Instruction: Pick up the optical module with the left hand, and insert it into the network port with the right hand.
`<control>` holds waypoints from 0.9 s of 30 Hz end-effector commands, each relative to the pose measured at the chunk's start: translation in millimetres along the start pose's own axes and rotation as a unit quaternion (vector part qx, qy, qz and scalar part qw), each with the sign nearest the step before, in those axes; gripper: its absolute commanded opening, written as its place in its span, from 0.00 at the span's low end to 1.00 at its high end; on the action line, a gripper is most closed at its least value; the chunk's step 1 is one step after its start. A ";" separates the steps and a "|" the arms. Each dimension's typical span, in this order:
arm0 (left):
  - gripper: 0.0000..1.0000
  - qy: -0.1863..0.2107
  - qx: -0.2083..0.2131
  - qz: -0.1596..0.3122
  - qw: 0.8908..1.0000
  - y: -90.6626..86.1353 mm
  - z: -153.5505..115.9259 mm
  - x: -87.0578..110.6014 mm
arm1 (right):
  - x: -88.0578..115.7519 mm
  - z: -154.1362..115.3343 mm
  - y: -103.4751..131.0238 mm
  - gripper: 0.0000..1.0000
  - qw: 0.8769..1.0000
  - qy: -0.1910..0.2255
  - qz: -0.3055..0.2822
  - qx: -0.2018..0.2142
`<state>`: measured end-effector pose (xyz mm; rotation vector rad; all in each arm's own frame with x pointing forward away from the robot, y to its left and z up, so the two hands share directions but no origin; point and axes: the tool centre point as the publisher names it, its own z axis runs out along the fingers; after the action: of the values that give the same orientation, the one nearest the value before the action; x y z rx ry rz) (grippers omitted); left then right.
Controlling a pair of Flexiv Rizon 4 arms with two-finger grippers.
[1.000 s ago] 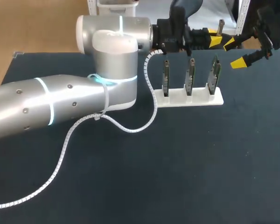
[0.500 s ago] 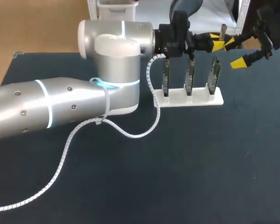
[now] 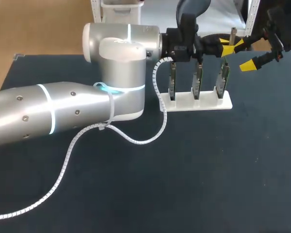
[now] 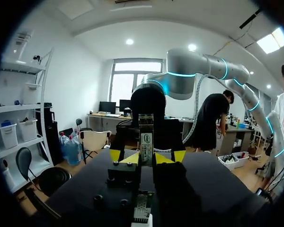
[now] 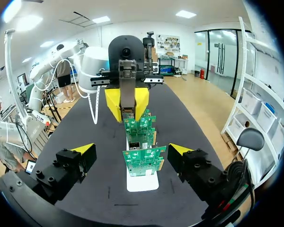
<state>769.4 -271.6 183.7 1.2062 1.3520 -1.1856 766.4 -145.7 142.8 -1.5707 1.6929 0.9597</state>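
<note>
Left gripper [image 4: 146, 157]: we have it closed on the module [image 4: 146, 135], held upright, upper middle of the head view, above the white rack [image 3: 199, 103].
Right gripper [image 5: 131, 150]: our fingers spread wide, holding nothing, upper right.

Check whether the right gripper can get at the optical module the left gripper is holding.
Probably yes. The right gripper is open, beside the optical module, which sticks out past the tips of the left gripper. Nothing shows between them; the rack's boards sit lower.
</note>
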 end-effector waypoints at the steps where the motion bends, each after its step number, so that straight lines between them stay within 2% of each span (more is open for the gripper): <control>1: 0.00 0.003 0.002 0.000 1.000 0.2 1.6 -0.2 | -0.4 0.3 2.6 1.00 1.000 0.001 0.000 0.003; 11: 0.00 0.007 0.012 -0.007 1.000 -2.5 4.4 3.0 | -0.4 0.3 2.6 1.00 1.000 0.001 0.000 0.003; 27: 0.00 0.013 0.002 -0.012 1.000 -2.3 1.9 8.4 | -0.4 0.3 2.6 1.00 1.000 0.001 0.000 0.003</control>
<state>766.4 -272.3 175.6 1.2150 1.3828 -1.1966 766.4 -145.7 142.8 -1.5707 1.6928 0.9598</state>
